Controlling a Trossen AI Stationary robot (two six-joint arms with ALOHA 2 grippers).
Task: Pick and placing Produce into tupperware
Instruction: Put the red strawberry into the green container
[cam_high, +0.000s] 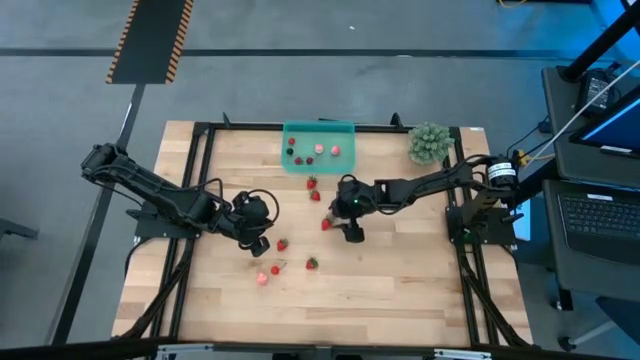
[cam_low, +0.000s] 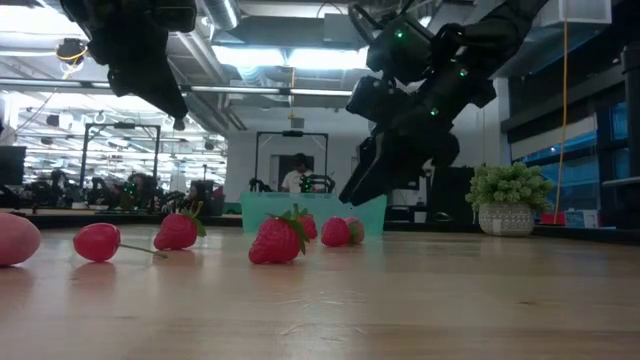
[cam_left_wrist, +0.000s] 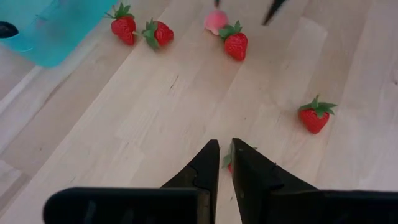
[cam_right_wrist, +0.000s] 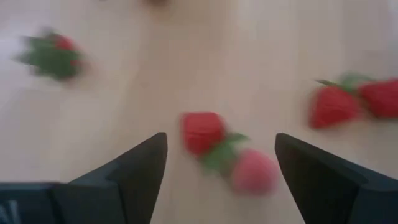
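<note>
The teal tupperware (cam_high: 318, 146) stands at the table's far edge with a few pieces of produce inside. More produce lies loose on the wood. My right gripper (cam_high: 338, 224) is open just above a strawberry (cam_right_wrist: 202, 130) and a pale pink piece (cam_right_wrist: 252, 171), one finger on each side, touching neither. My left gripper (cam_high: 258, 242) is shut with nothing in it. It hangs well above the table (cam_low: 182, 122), over another strawberry (cam_left_wrist: 227, 162) that its fingers partly hide.
Two strawberries (cam_high: 313, 190) lie just before the tupperware. Other pieces (cam_high: 275, 269) and a pink one (cam_high: 262, 278) lie nearer the front. A green leafy plant (cam_high: 430, 143) stands at the far right corner. Black frame rails (cam_high: 200, 150) border the table.
</note>
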